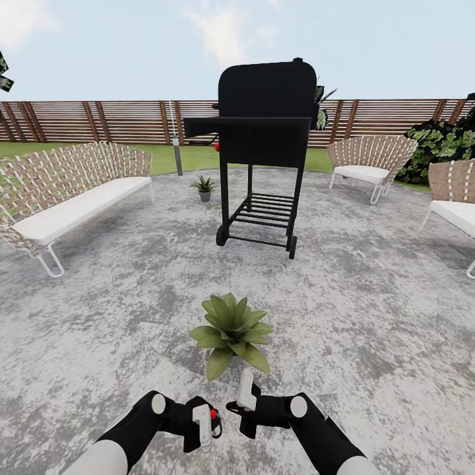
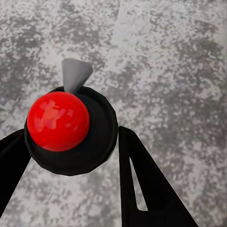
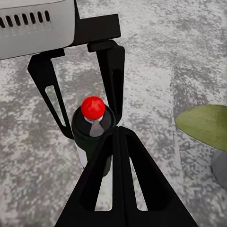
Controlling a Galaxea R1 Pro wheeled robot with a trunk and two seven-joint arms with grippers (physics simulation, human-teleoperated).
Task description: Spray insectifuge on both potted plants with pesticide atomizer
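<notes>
My left gripper (image 1: 206,425) is shut on the pesticide atomizer (image 1: 213,415), a small dark bottle with a red top, held low over the grey paving. The left wrist view looks down on the atomizer's red ball (image 2: 57,120) and grey nozzle (image 2: 74,73) between the black fingers (image 2: 142,184). My right gripper (image 1: 245,394) is shut on nothing, just beside the left one; its joined fingertips (image 3: 118,135) nearly touch the atomizer (image 3: 92,109). One potted plant (image 1: 231,332) stands just ahead of both grippers, its leaf (image 3: 205,125) close by. The other potted plant (image 1: 203,185) sits farther off, left of the grill.
A black wheeled grill (image 1: 267,132) stands in the middle of the paved circle. A woven sofa (image 1: 66,191) is at the left, and woven chairs (image 1: 369,161) at the right. A grey lamp post (image 1: 175,142), lawn and slatted fence (image 1: 99,122) lie behind.
</notes>
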